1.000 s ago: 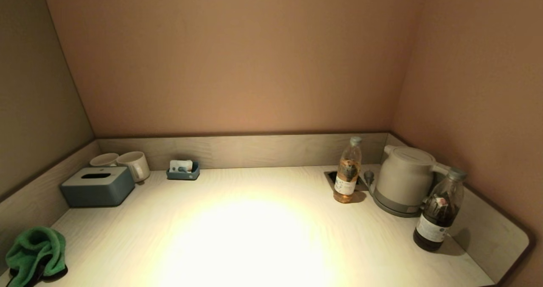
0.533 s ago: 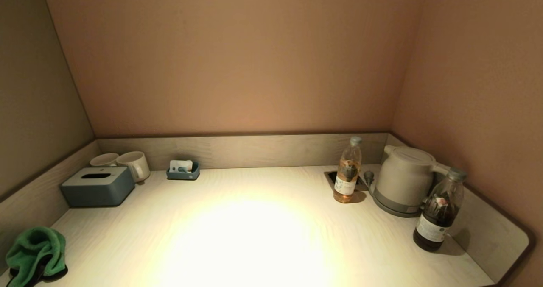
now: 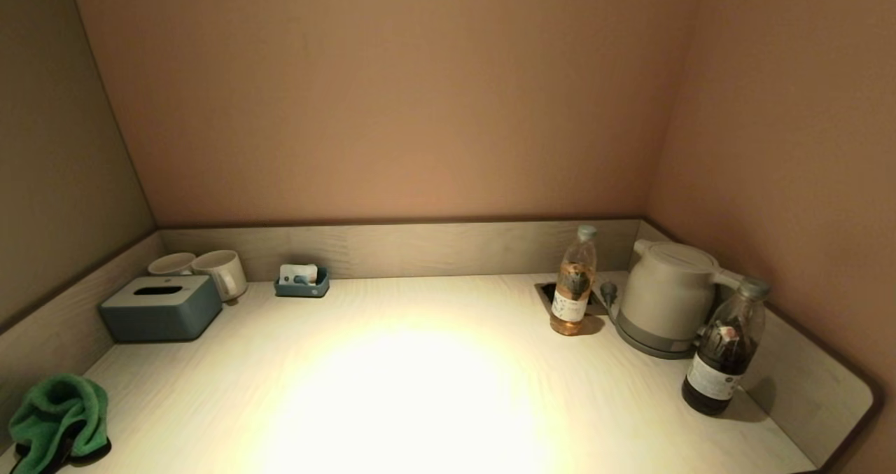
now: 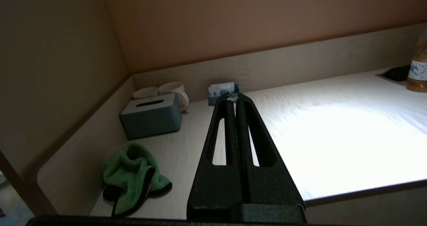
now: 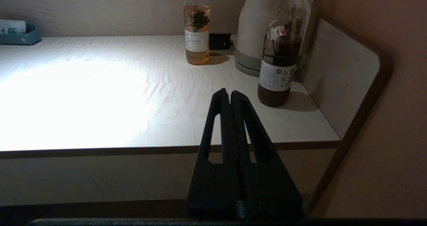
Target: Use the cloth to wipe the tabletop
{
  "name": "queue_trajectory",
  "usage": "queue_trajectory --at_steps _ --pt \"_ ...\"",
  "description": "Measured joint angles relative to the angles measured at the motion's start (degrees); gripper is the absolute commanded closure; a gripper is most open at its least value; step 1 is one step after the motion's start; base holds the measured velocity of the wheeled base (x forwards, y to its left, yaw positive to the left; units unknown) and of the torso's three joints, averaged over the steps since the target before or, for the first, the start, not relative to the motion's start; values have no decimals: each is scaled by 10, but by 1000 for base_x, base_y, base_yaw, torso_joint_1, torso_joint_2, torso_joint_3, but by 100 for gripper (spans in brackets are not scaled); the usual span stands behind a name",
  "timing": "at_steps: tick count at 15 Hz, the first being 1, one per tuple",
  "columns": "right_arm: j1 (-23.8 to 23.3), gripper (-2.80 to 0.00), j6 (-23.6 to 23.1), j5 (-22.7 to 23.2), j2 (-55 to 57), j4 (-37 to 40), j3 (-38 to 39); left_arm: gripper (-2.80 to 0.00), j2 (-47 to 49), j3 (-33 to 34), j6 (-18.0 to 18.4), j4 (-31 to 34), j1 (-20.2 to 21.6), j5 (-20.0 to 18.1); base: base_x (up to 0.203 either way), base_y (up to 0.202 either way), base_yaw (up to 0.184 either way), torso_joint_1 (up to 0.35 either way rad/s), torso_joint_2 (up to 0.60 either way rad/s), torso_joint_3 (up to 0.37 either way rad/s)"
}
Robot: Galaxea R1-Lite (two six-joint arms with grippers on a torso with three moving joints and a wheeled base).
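A: Head view first. Where is the cloth?

B: The green cloth (image 3: pixel 57 418) lies crumpled in the near left corner of the tabletop (image 3: pixel 420 390), just beside the left upstand. Neither arm shows in this view.

A: What lines the edges?

B: Along the back left stand a blue-grey tissue box (image 3: pixel 161 308), two mugs (image 3: pixel 210 271) behind it and a small blue tray (image 3: pixel 302 283) against the rear upstand. On the right are a pale tea bottle (image 3: pixel 574 281), a white kettle (image 3: pixel 665 299) and a dark bottle (image 3: pixel 724 351), all close to the right upstand. The broad middle, brightly lit, is open.

A: Left wrist view?

B: The left gripper (image 4: pixel 234 99) hangs over the near edge, its fingers pressed together and holding nothing. The cloth (image 4: pixel 131 172) sits apart from it, to its left on the table near the front corner, with a dark patch at its lower folds. The tissue box (image 4: pixel 151 116) is further back.

A: And the right wrist view?

B: The right gripper (image 5: pixel 229 93) is likewise pressed shut and empty, poised above the front edge. The dark bottle (image 5: pixel 278 49) stands near its tip, by the rounded right upstand; the kettle (image 5: pixel 257 29) and tea bottle (image 5: pixel 196 25) are beyond.
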Motion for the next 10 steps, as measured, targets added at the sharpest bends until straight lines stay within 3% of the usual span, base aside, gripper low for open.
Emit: queue_trajectory --at_steps 4,7,10 --pt "0 0 0 0 0 0 0 0 0 71 8 -119 0 1 0 0 0 0 0 0" --pt "0 0 0 0 0 0 0 0 0 114 -3 -153 0 11 0 0 0 0 0 0" --pt "0 0 1 0 0 0 0 0 0 121 -9 -138 0 12 0 0 0 0 0 0"
